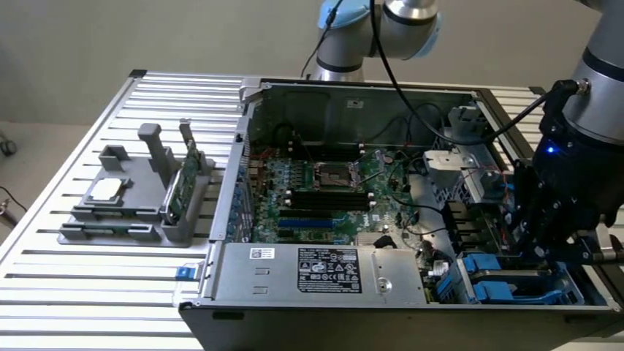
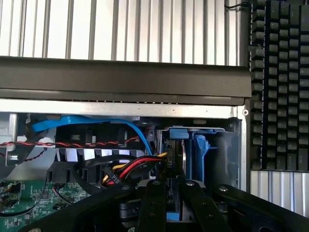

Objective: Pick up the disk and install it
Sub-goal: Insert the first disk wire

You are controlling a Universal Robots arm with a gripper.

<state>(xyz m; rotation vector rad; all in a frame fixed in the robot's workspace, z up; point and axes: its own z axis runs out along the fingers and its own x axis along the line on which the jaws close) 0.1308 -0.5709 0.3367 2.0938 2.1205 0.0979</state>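
Note:
The disk (image 2: 177, 154) stands on edge in the drive bay at the corner of the open computer case (image 1: 322, 274), seen as a thin dark slab with blue carrier rails (image 2: 198, 154) beside it. My gripper (image 2: 173, 183) is shut on the disk, one black finger (image 2: 152, 205) on each flat side. In the exterior view my gripper (image 1: 541, 252) reaches down into the bay at the exterior view's right, just above other blue carriers (image 1: 487, 269); the disk itself is hidden behind it there.
Red, yellow and black power wires (image 2: 130, 169) and a blue data cable (image 2: 96, 121) lie close beside the bay. A black keyboard (image 2: 280, 82) lies past the case wall. A grey fixture (image 1: 137, 197) holds a processor chip (image 1: 105, 190) and a green card (image 1: 185, 179).

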